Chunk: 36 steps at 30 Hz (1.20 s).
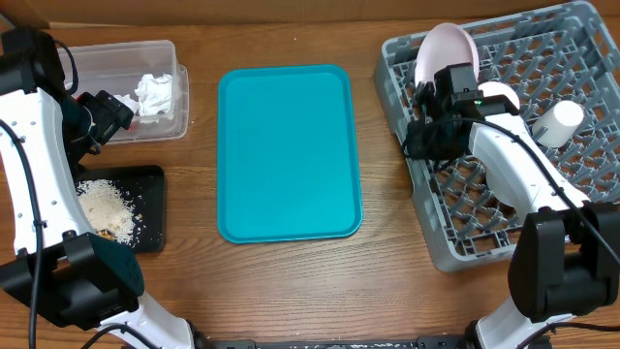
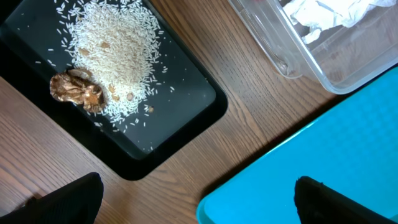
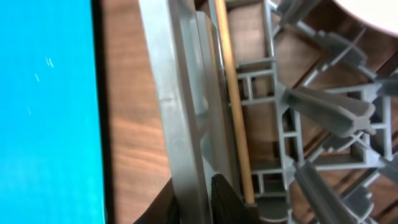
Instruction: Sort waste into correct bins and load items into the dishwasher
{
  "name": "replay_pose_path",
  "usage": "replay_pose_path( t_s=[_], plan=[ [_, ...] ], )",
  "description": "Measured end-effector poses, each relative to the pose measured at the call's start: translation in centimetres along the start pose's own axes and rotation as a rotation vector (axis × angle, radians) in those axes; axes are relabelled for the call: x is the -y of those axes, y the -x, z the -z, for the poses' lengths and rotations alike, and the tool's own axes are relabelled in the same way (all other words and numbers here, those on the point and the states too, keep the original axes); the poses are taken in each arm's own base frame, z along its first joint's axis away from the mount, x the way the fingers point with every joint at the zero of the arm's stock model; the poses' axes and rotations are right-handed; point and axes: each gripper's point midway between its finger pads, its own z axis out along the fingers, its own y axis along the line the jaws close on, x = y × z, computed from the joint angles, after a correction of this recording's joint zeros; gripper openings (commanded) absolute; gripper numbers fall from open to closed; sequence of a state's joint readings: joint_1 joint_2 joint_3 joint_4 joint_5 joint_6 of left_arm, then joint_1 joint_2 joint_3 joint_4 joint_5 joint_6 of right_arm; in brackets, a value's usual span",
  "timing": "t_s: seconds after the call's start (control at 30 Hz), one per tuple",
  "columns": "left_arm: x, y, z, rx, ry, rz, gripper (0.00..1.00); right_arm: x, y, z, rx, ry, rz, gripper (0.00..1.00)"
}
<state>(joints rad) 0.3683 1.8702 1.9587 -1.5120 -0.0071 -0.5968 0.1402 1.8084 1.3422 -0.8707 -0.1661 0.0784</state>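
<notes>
My left gripper [image 2: 199,208] is open and empty, above bare wood and a corner of the teal tray; overhead it sits by the clear tub [image 1: 107,58]. The tub holds the crumpled white napkin [image 1: 155,94], also in the left wrist view [image 2: 326,15]. The black tray [image 2: 180,118] holds pale rice [image 2: 115,53] and the brown food piece [image 2: 78,90]. My right gripper [image 3: 194,186] is shut on the left wall [image 3: 174,106] of the grey dish rack [image 1: 465,237]. In the rack stand the pinkish plate [image 1: 441,48], the smaller white plate [image 1: 499,94] and the white cup [image 1: 559,122]. The bowl is out of view.
The teal tray [image 1: 289,152] lies between the bins and the rack and holds nothing. A thin wooden stick [image 3: 230,93] lies along the inside of the rack wall next to my right fingers. A cardboard wall runs along the table's back edge.
</notes>
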Motion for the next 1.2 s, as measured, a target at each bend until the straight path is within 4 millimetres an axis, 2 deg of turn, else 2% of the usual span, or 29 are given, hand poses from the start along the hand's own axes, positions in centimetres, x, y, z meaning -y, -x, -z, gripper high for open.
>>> replay_pose_path(
  t_s=[0.43, 0.5, 0.93, 1.2],
  plan=[
    [0.0, 0.0, 0.0, 0.0, 0.0, 0.0, 1.0, -0.2, 3.6, -0.8, 0.136, 0.022, -0.131, 0.08],
    [0.0, 0.0, 0.0, 0.0, 0.0, 0.0, 1.0, -0.2, 4.1, -1.1, 0.152, 0.027, -0.149, 0.1],
    [0.0, 0.0, 0.0, 0.0, 0.0, 0.0, 1.0, -0.1, 5.2, -1.4, 0.194, 0.03, -0.189, 0.11],
    [0.0, 0.0, 0.0, 0.0, 0.0, 0.0, 1.0, 0.1, 4.3, -1.6, 0.157, 0.032, -0.296, 0.4]
  ],
)
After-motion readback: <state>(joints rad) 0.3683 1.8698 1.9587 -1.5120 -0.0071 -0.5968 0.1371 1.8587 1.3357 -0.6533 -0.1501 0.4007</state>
